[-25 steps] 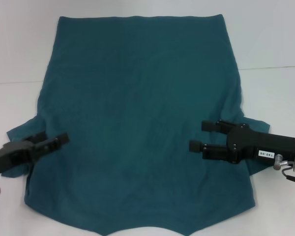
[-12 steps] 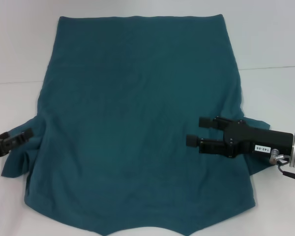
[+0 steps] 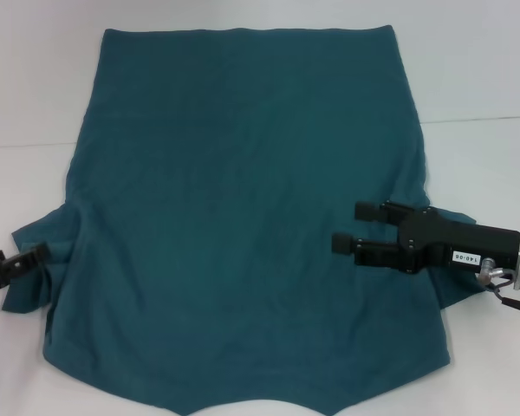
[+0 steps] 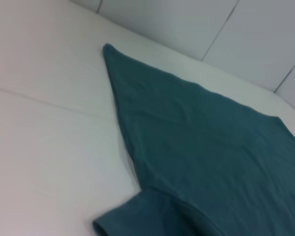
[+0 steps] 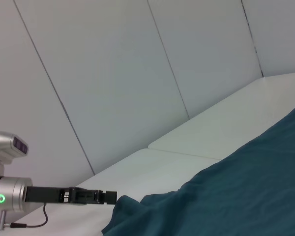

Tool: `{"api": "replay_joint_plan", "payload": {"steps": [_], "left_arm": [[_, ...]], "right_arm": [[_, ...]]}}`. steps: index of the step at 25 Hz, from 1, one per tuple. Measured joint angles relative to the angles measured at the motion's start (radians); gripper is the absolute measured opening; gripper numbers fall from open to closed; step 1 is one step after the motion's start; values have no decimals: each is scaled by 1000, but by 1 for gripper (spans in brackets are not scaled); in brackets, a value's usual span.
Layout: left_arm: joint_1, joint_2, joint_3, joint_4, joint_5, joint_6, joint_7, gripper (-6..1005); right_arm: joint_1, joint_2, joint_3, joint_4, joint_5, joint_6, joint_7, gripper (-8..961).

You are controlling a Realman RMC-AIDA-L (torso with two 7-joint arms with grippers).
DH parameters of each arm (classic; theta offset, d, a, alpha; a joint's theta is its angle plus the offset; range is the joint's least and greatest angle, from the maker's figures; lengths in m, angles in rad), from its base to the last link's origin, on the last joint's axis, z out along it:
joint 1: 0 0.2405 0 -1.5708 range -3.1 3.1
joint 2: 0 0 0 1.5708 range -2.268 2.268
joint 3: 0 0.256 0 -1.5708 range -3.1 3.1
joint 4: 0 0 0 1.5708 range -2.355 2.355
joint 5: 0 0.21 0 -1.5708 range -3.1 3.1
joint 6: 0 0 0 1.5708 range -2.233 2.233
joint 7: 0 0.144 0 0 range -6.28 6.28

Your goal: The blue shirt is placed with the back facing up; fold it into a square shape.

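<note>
The blue shirt [image 3: 243,199] lies spread flat on the white table, hem at the far side and collar toward me. My right gripper [image 3: 345,227] hovers over the shirt's right part near the sleeve, its two black fingers apart with nothing between them. My left gripper [image 3: 35,258] sits low at the far left, its tip at the edge of the rumpled left sleeve [image 3: 33,290]. The right wrist view shows that left gripper [image 5: 105,196] against the sleeve's edge. In the left wrist view the shirt [image 4: 211,147] shows with its sleeve cuff [image 4: 132,221].
Bare white table [image 3: 35,87] surrounds the shirt on the left, right and far sides. A seam line crosses the table [image 3: 477,119] on both sides. Pale panelled walls [image 5: 113,73] stand behind it.
My left gripper has pulled back to the left, off the shirt's side to the sleeve's edge, and the sleeve now lies rumpled. My right gripper has barely shifted.
</note>
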Motion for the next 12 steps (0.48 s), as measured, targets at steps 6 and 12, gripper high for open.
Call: {"api": "replay_joint_plan", "payload": {"steps": [6, 12], "left_arm": [[-9, -3, 23, -12, 10, -3, 0, 932], [-11, -7, 39, -13, 12, -8, -1, 920]], "right_arm": [[4, -3, 4, 0, 0, 0, 0, 941], [7, -4, 5, 0, 0, 2, 0, 940]]}}
